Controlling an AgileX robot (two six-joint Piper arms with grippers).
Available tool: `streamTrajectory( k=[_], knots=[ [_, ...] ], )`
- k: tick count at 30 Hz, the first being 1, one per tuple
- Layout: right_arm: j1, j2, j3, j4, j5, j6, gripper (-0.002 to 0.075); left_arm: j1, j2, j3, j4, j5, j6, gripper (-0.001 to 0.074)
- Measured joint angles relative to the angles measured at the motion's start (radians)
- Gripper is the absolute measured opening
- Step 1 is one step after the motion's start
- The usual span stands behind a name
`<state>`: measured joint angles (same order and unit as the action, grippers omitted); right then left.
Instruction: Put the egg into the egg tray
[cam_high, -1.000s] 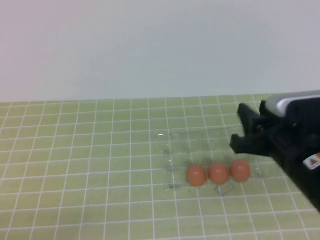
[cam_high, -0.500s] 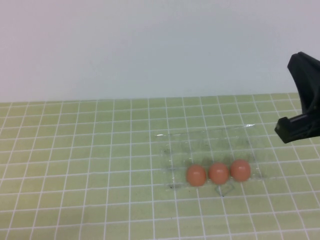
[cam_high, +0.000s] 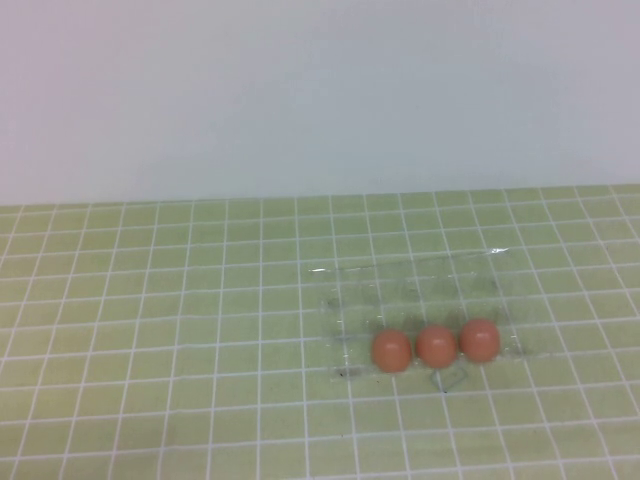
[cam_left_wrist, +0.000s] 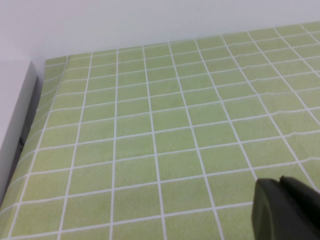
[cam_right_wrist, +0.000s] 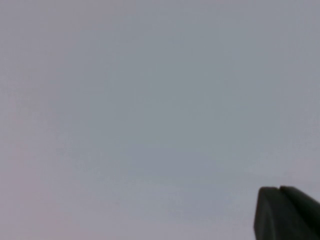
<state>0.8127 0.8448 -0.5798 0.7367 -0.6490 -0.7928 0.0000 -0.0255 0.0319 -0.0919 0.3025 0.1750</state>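
Three reddish-brown eggs sit side by side in the near row of the clear egg tray (cam_high: 410, 285): one on the left (cam_high: 391, 351), one in the middle (cam_high: 436, 346), one on the right (cam_high: 481, 339). The tray lies right of the table's middle and shows only by its glinting edges. Neither gripper shows in the high view. My left gripper (cam_left_wrist: 281, 182) is shut and empty, low over bare green grid mat. My right gripper (cam_right_wrist: 279, 190) is shut and empty and faces a plain pale wall, away from the tray.
A green mat with a white grid (cam_high: 160, 330) covers the table up to a pale back wall (cam_high: 300, 90). In the left wrist view a pale raised edge (cam_left_wrist: 15, 120) runs beside the mat.
My right arm, which stood just right of the tray, has drawn back up and to the right and left the high view. The eggs and tray have not moved.
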Motion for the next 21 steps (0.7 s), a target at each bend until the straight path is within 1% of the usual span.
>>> streamTrajectory(
  k=[2,5,10,12,15,18,21],
  knots=[
    [-0.061,-0.052,0.002,-0.01,0.054,0.0,-0.0001,0.0,0.0,0.0,0.0,0.0,0.0,0.0],
    [-0.205,-0.13,0.017,-0.054,0.177,0.0,-0.0001,0.0,0.0,0.0,0.0,0.0,0.0,0.0],
    [-0.476,-0.27,0.104,-0.232,0.408,0.0,-0.0001,0.0,0.0,0.0,0.0,0.0,0.0,0.0],
    [-0.57,-0.339,0.159,-0.314,0.488,0.0,-0.0001,0.0,0.0,0.0,0.0,0.0,0.0,0.0],
    [-0.672,-0.446,0.251,-0.395,0.583,0.0,-0.0002,0.0,0.0,0.0,0.0,0.0,0.0,0.0],
    [-0.735,-0.55,0.346,-0.425,0.657,0.0,-0.0001,0.0,0.0,0.0,0.0,0.0,0.0,0.0],
    [-0.775,-0.656,0.45,-0.426,0.713,0.0,-0.0002,0.0,0.0,0.0,0.0,0.0,0.0,0.0]
  ],
)
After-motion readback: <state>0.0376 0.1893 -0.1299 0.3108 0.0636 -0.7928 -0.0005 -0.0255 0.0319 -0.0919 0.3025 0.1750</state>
